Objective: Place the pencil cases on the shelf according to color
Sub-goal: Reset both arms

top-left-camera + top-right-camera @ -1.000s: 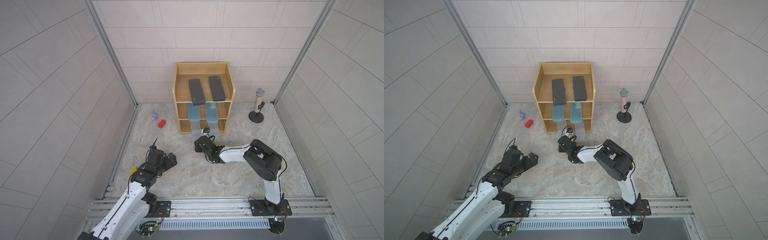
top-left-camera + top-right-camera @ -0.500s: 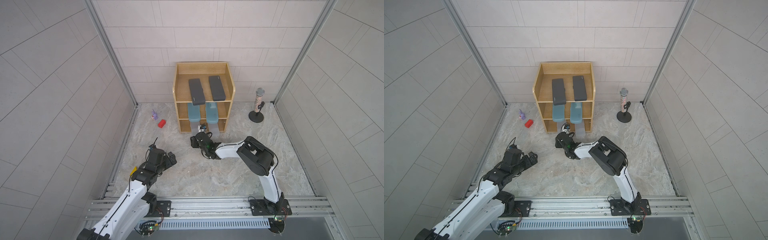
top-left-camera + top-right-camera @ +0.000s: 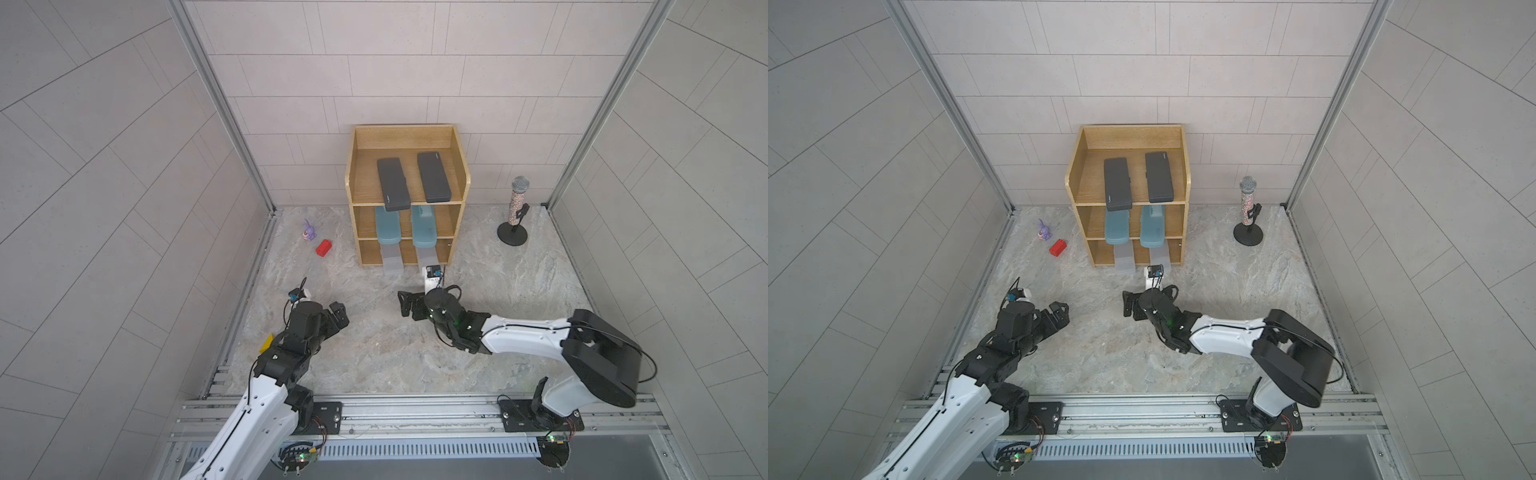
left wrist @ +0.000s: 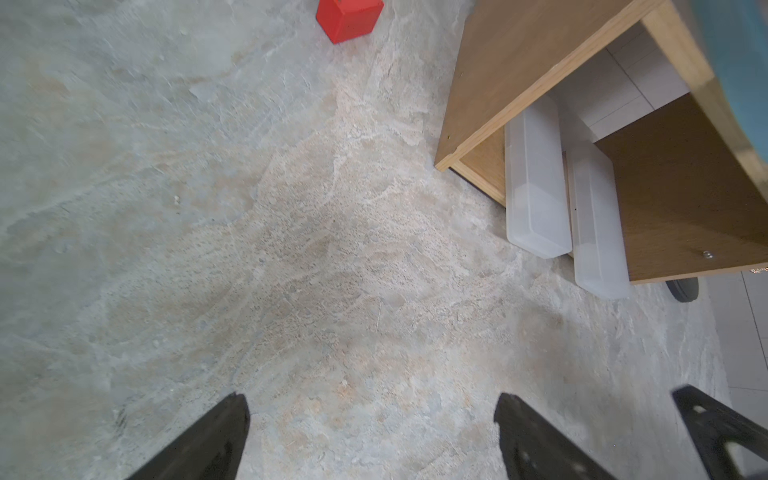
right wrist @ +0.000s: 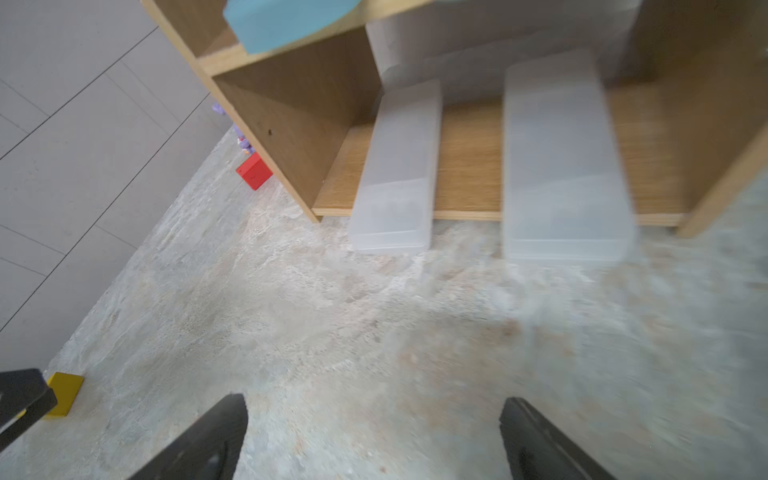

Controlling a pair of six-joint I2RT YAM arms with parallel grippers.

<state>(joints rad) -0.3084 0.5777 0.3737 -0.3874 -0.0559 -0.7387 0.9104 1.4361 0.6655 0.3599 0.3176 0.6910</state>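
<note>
Grey tiled walls close in your marbled tabletop on three sides. At the back stands the shelf, open front towards you, with a microphone on a stand well apart to its right. All six pencil cases lie on the shelf, their near ends poking past the front edges. The black cases are on the top level, the teal cases in the middle and the pale grey cases at the bottom.

A red block and a small purple toy sit left of the shelf. A yellow block lies by your left arm.

Your right jaws stand wide apart over the tabletop, near the grey cases but not touching them. Only tabletop lies between. Your left jaws are also apart, well away from the shelf.
</note>
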